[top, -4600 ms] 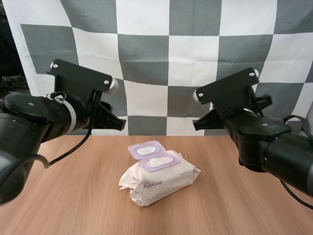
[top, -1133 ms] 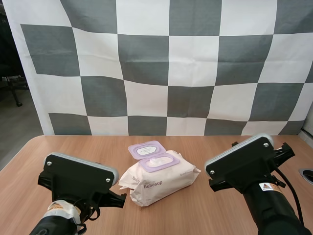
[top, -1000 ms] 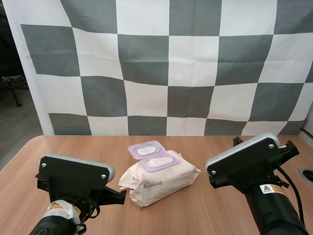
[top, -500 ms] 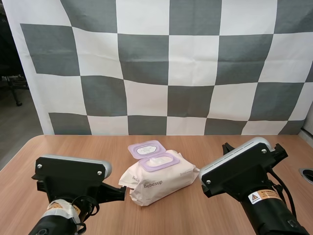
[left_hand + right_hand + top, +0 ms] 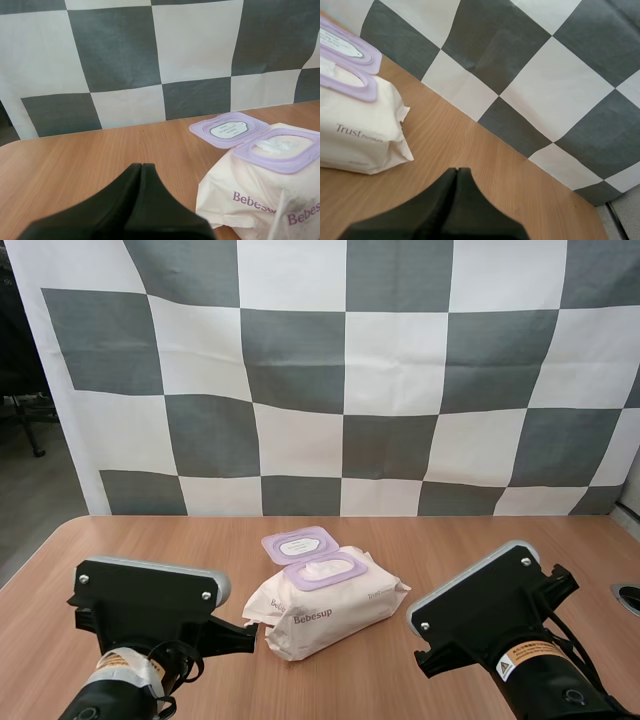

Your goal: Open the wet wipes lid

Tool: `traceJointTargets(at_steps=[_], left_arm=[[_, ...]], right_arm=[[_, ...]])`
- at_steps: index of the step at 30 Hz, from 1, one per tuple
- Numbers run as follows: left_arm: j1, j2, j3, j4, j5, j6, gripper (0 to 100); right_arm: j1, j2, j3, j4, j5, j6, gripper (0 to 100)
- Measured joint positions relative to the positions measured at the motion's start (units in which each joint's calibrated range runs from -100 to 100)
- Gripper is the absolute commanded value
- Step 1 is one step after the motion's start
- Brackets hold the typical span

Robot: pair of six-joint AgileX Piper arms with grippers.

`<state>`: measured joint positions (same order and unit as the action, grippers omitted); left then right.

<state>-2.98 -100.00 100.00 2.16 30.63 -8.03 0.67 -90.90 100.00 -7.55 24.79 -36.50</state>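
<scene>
The pack of wet wipes (image 5: 325, 608) lies on the middle of the wooden table (image 5: 150, 540), cream with a purple frame. Its purple lid (image 5: 298, 544) is flipped open and lies flat behind the opening (image 5: 325, 570), where a white wipe shows. My left gripper (image 5: 240, 633) is low at the pack's left, apart from it. In the left wrist view the left gripper (image 5: 141, 169) is a shut wedge with nothing in it, beside the pack (image 5: 250, 195) and its lid (image 5: 229, 130). My right arm (image 5: 500, 625) is low at the pack's right. The right gripper (image 5: 457, 173) is also shut and bare, near the pack (image 5: 355, 130).
A small dark round hole (image 5: 628, 597) sits in the tabletop at the far right edge. The table's left corner (image 5: 60, 532) curves away toward the floor. Bare wood surrounds the pack on all sides.
Both arms have come down from high over the table to low by its front. In the last second the right arm sank and tilted further; the left barely moved. The lid stayed open.
</scene>
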Motion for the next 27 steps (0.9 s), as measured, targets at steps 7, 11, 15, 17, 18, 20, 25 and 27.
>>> traceJointTargets(at_steps=[7, 11, 15, 17, 18, 20, 25, 27], left_arm=[[0.0, 0.0, 0.0, -0.21, 0.36, -0.35, 0], [0.0, 0.0, 0.0, -0.48, 0.36, -0.35, 0], [0.0, 0.0, 0.0, -0.48, 0.36, -0.35, 0], [0.0, 0.0, 0.0, -0.48, 0.05, -0.35, 0], [0.0, 0.0, 0.0, -0.48, 0.05, -0.35, 0], [0.0, 0.0, 0.0, -0.48, 0.05, -0.35, 0], [0.0, 0.0, 0.0, -0.48, 0.05, -0.35, 0], [0.0, 0.0, 0.0, -0.48, 0.05, -0.35, 0]], right_arm=[[0.14, 0.0, 0.0, 5.98, 0.84, 8.63, 0], [0.14, 0.0, 0.0, 12.93, 0.25, 9.9, 0], [0.14, 0.0, 0.0, 15.69, -0.75, 14.26, 0], [0.14, 0.0, 0.0, 15.4, -0.75, 16.76, 0], [0.14, 0.0, 0.0, 14.74, -0.75, 17.77, 0], [0.14, 0.0, 0.0, 12.66, -0.75, 18.83, 0], [0.14, 0.0, 0.0, 11.74, -0.75, 19.71, 0], [0.14, 0.0, 0.0, 11.11, -0.91, 19.68, 0]])
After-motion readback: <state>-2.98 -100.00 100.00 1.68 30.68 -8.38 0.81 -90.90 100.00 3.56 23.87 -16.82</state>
